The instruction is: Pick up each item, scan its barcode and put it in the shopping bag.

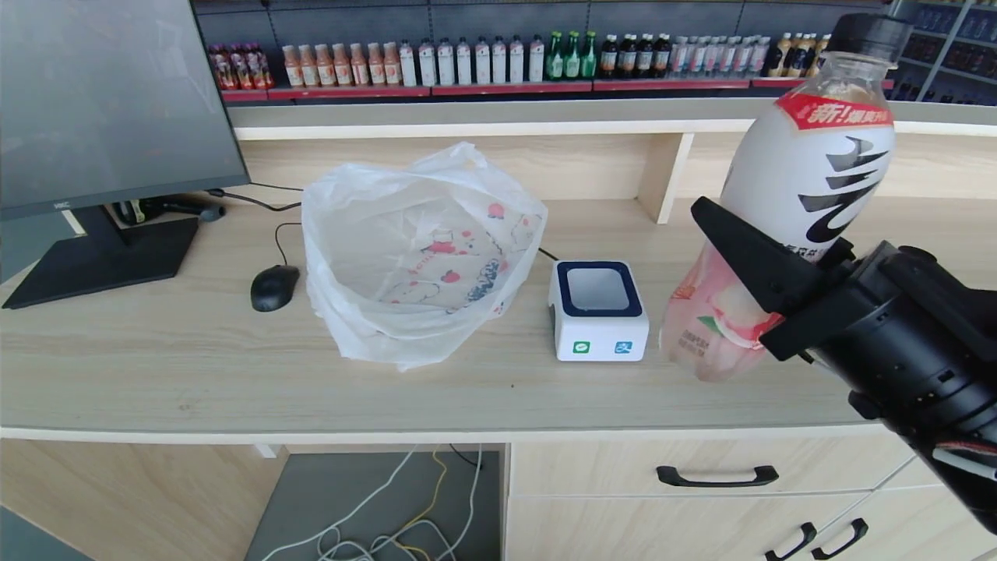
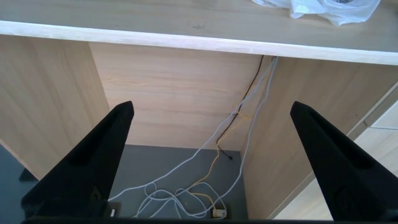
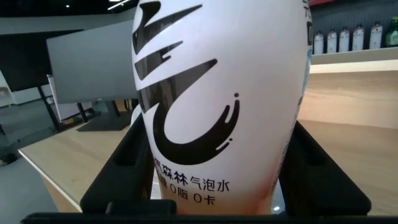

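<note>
My right gripper (image 1: 767, 292) is shut on a drink bottle (image 1: 787, 210) with a white-and-pink label and a black cap, held tilted above the counter just right of the white barcode scanner (image 1: 598, 310). Close up in the right wrist view, the bottle (image 3: 217, 106) sits between the black fingers (image 3: 121, 171). An open white plastic shopping bag (image 1: 420, 249) stands on the counter left of the scanner. My left gripper (image 2: 211, 162) is open below the counter's front edge, its fingers (image 2: 93, 162) wide apart with nothing between them, and a corner of the bag (image 2: 323, 9) shows above.
A monitor (image 1: 109, 101) on a black stand and a black mouse (image 1: 274, 287) sit at the counter's left. Behind rises a raised wooden ledge (image 1: 483, 125) and shelves of bottles (image 1: 498, 58). Loose cables (image 2: 205, 180) lie in the recess under the counter, drawers (image 1: 716, 475) at right.
</note>
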